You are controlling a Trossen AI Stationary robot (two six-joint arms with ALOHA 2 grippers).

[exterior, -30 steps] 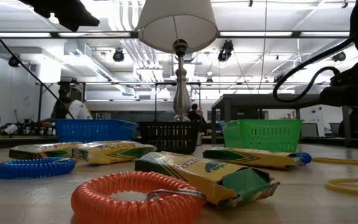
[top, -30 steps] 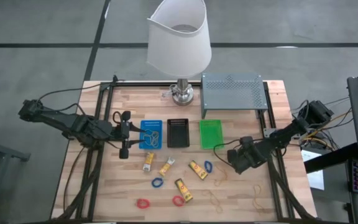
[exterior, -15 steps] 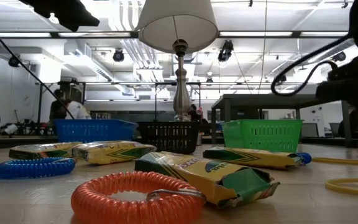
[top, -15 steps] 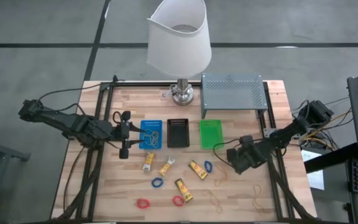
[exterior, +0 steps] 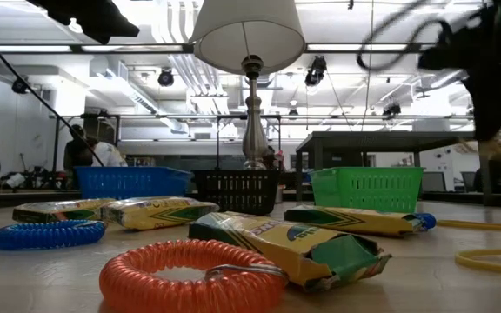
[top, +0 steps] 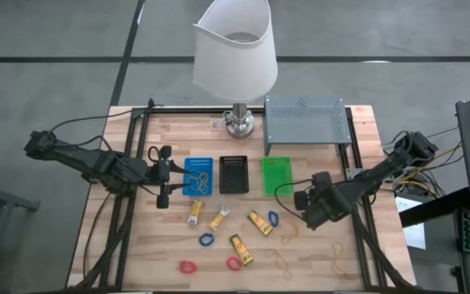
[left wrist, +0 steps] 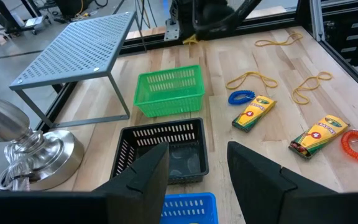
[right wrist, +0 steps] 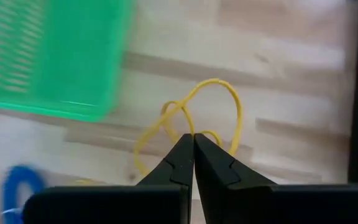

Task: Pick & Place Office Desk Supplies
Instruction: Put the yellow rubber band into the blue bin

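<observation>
Yellow-tan rubber band (right wrist: pixel 194 121) dangles pinched between the closed fingertips of the right gripper (right wrist: pixel 193 144), which sits just beside the green tray (top: pixel 277 175), toward the table's right side. This looks like the carrying step; next, the band needs moving over a tray and releasing. Left gripper (left wrist: pixel 194 165) waits partly open and empty, near the blue tray (top: pixel 198 176), which seems to hold tan bands. Black tray (top: pixel 233 173) sits between the other two; its contents are unclear, and the green one looks empty. Crayon packets (top: pixel 259 222), coiled rings (top: pixel 207 239) and more bands (top: pixel 280 262) lie loose on the wooden table (top: pixel 357 122).
</observation>
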